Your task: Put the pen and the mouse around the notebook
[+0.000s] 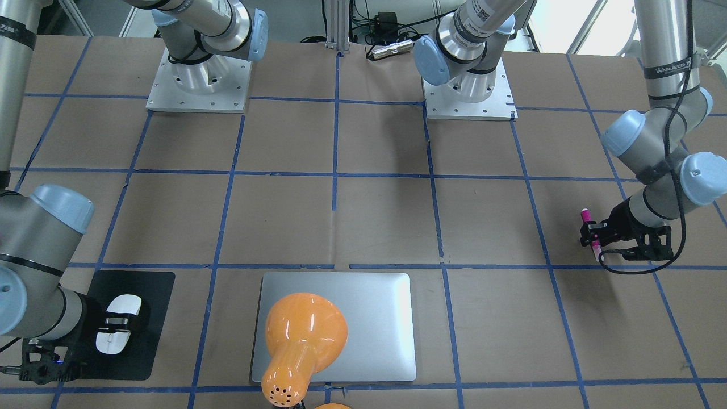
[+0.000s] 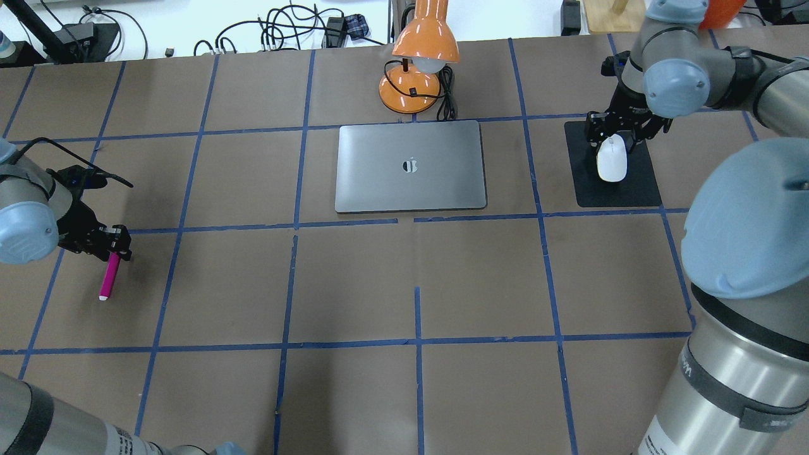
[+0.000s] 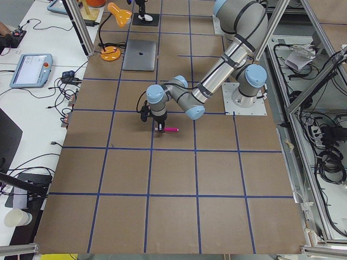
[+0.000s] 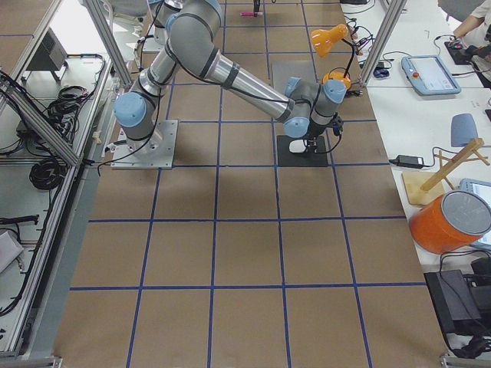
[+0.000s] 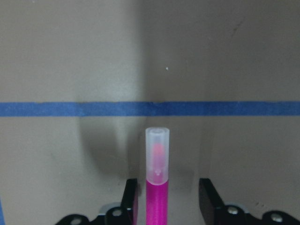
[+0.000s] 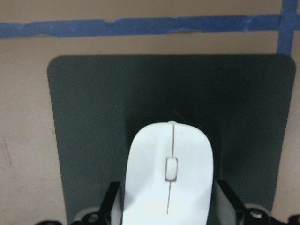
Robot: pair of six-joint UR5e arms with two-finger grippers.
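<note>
Pen [image 2: 110,275]: found on the robot's left side of the counter [image 2: 417,392], nearest the robot and well apart from the notebook. Its pale cap end points away from the robot, with a blue tape line [image 5: 150,108] crossing beyond the cap. The left tool [image 2: 115,248] sits over the pen's far end and hides it from overhead. The wrist view cuts off the lower barrel. The jaws stand spread: the barrel lies close to one finger, with a clear gap to the other. Whether the pen rests on the counter or is raised cannot be settled. Further out, at the counter's middle, the notebook [image 2: 411,165] lies flat and closed, touched by neither tool. In the front-facing view the lamp shade covers part of its lid. At the same depth, on the robot's right, the mouse [image 2: 612,161] sits on a black mat [image 2: 638,189], well apart from the notebook. The right tool [image 2: 615,140] is opening around the mouse, one finger at each flank. The mouse's rear shows clear of the tool but is cut off in the wrist view. Farthest out, an orange lamp [image 2: 425,38] stands just beyond the notebook's far edge.
</note>
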